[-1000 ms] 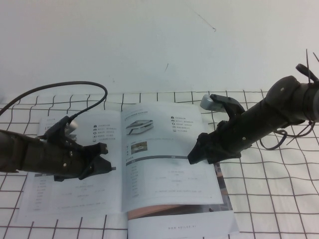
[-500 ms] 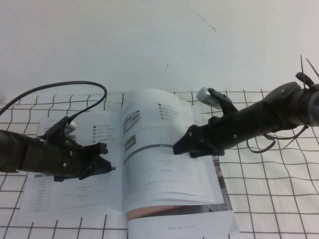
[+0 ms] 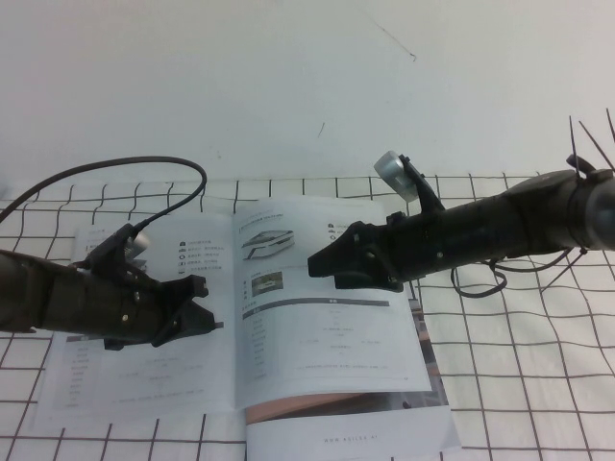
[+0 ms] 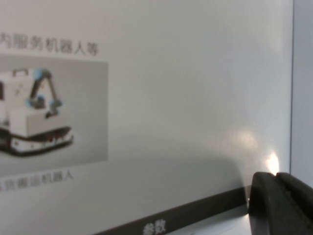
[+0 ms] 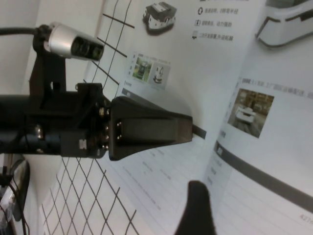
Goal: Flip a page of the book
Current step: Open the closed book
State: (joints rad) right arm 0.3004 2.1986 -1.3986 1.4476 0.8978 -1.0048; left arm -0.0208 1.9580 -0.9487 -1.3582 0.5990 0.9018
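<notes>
While the book point(image 3: 250, 317) lies open on the checked table cover point(image 3: 519, 384), the page point(image 3: 322, 307) to be turned is the right-hand leaf, lying almost flat with a low white vehicle printed near its top and a grey bar below.

Left gripper point(image 3: 197, 312): it rests low over the left-hand leaf, near the spine. The left wrist view shows its two dark tips pressed together, with nothing between them. It appears to serve as a hold-down for that side.

Right gripper point(image 3: 322, 266): it hovers over the upper middle of the page, pointing towards the spine. Its opening cannot be judged from these views, and no paper is visibly caught in it.

Handling properties (judged):
- The leaf is thin, light and soft; it will bend and bow rather than swing stiffly.
- The coating is glossy, as the bright glare spot in the left wrist view suggests, so a fingertip is likely to slide over it.
- A hard pinch or a sharp pull may crease or tear it.

Recommended hold: take the free outer edge point(image 3: 408, 317), away from the spine, preferably near a corner where the leaf separates from those beneath. Lift gently, then carry it across in an arc.
</notes>
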